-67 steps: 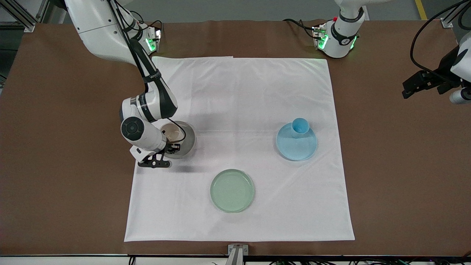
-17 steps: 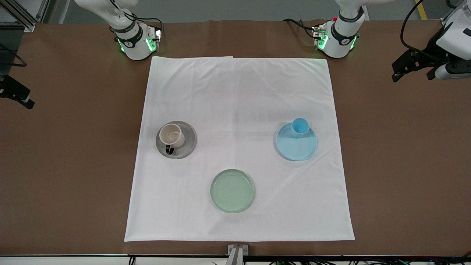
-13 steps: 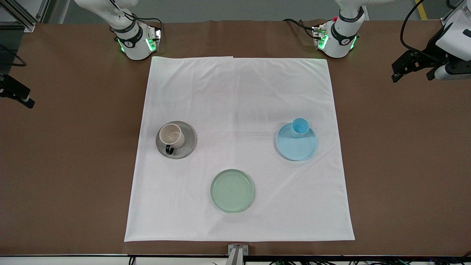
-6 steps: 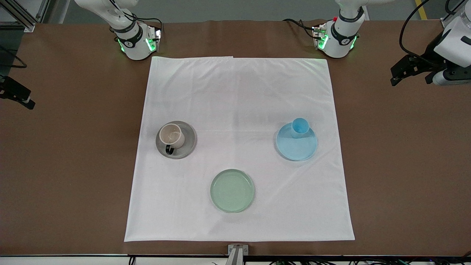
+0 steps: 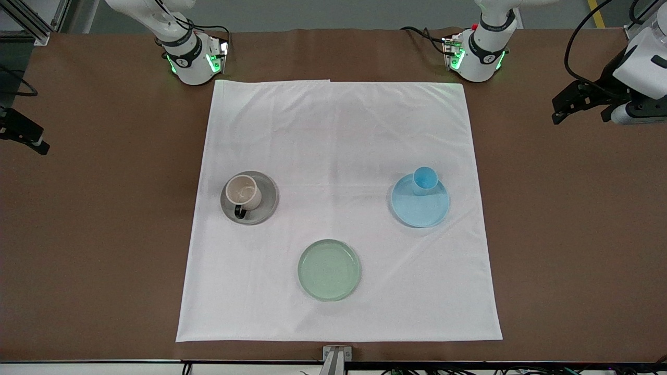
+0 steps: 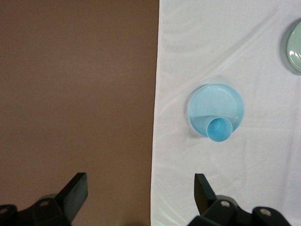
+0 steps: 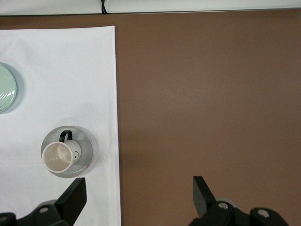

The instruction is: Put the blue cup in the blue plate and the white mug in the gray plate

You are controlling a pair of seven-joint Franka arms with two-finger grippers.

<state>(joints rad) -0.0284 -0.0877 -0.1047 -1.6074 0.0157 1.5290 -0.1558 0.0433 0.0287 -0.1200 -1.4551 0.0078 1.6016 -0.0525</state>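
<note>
The blue cup (image 5: 426,180) stands upright in the blue plate (image 5: 420,208), at the plate's edge nearest the robots; both also show in the left wrist view, cup (image 6: 219,129) and plate (image 6: 216,101). The white mug (image 5: 243,191) stands upright in the gray plate (image 5: 264,202), its black handle pointing toward the front camera; the right wrist view shows the mug (image 7: 59,157) and the plate (image 7: 85,147). My left gripper (image 5: 579,110) is open and empty, high over the bare table at the left arm's end. My right gripper (image 5: 23,136) is open and empty at the right arm's end.
A pale green plate (image 5: 329,269) lies empty on the white cloth (image 5: 338,130), nearer the front camera than the other two plates. The cloth covers the middle of the brown table (image 5: 573,234). Both arm bases stand along the cloth's edge farthest from the camera.
The right gripper, which was at the mug on the gray plate five seconds ago, is now withdrawn to its end of the table. In the last second the left gripper drifted slightly.
</note>
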